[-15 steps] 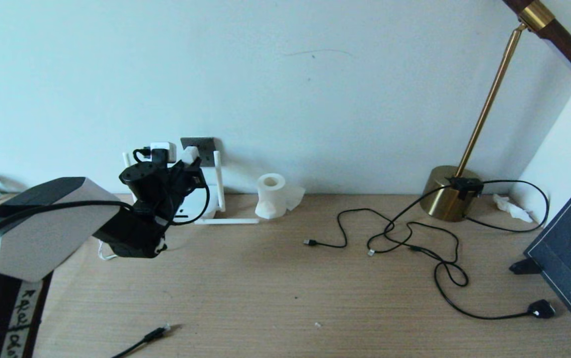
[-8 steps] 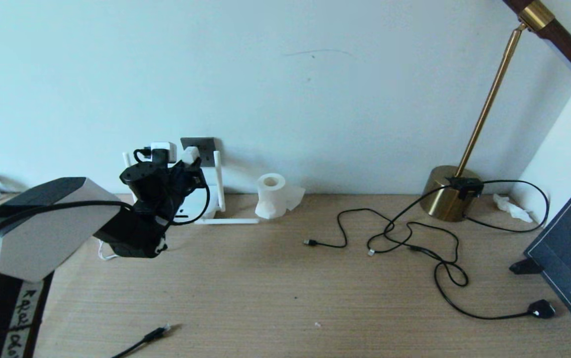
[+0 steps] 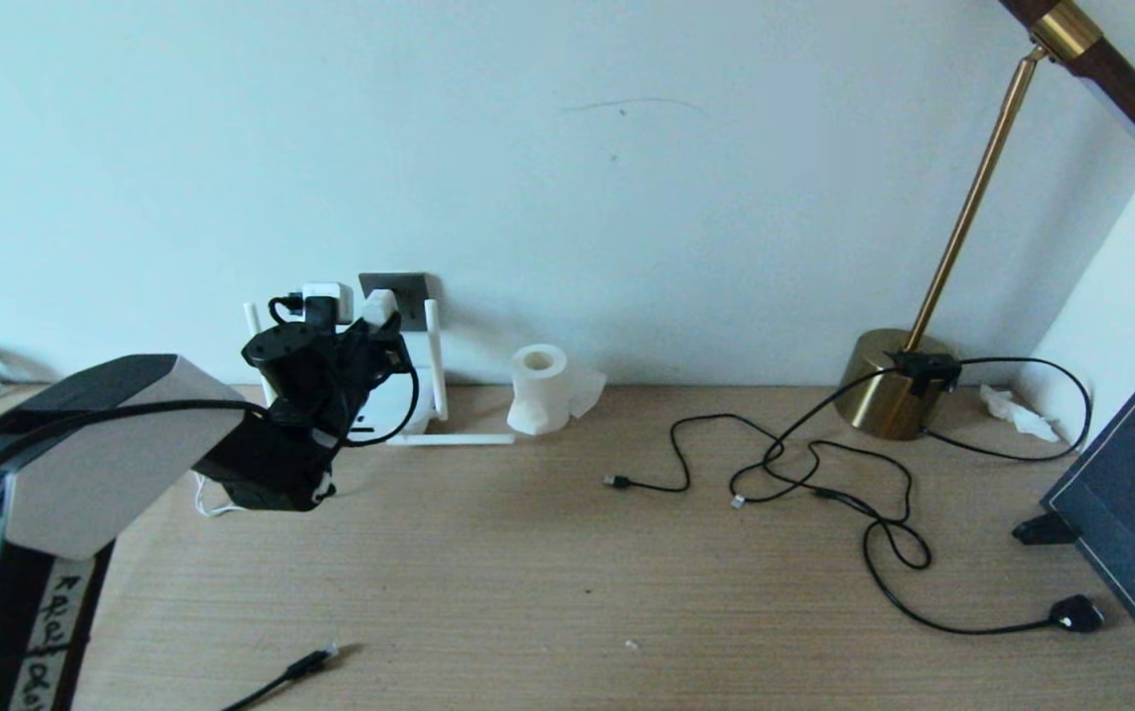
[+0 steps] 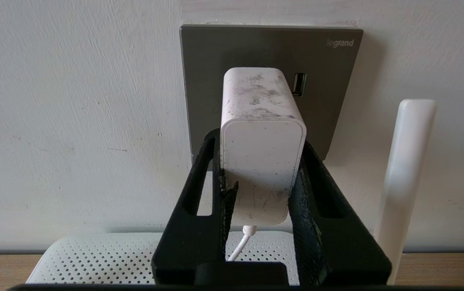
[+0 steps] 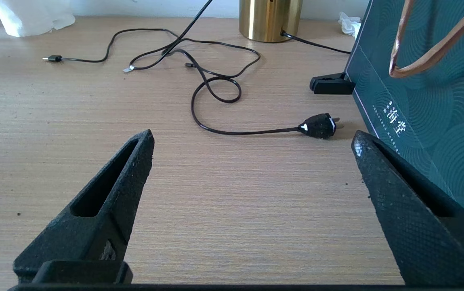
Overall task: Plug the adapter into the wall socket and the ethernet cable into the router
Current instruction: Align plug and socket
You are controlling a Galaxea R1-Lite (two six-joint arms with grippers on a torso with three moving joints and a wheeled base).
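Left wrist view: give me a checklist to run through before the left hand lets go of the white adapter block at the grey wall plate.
1. Grip: left hand shut on the small white rounded adapter block: ok.
2. Alignment: adapter sits over the dark grey square wall socket plate: ok.
3. Seating: whether the pins are fully in: cannot tell, contact face hidden.
4. Cord: thin white cord hangs free between the fingers: ok.
5. Clearance: the flat white perforated router's white stick antenna stands beside the hand, apart: ok.
6. Black ethernet cable lies unplugged on the wooden desk: not ok.
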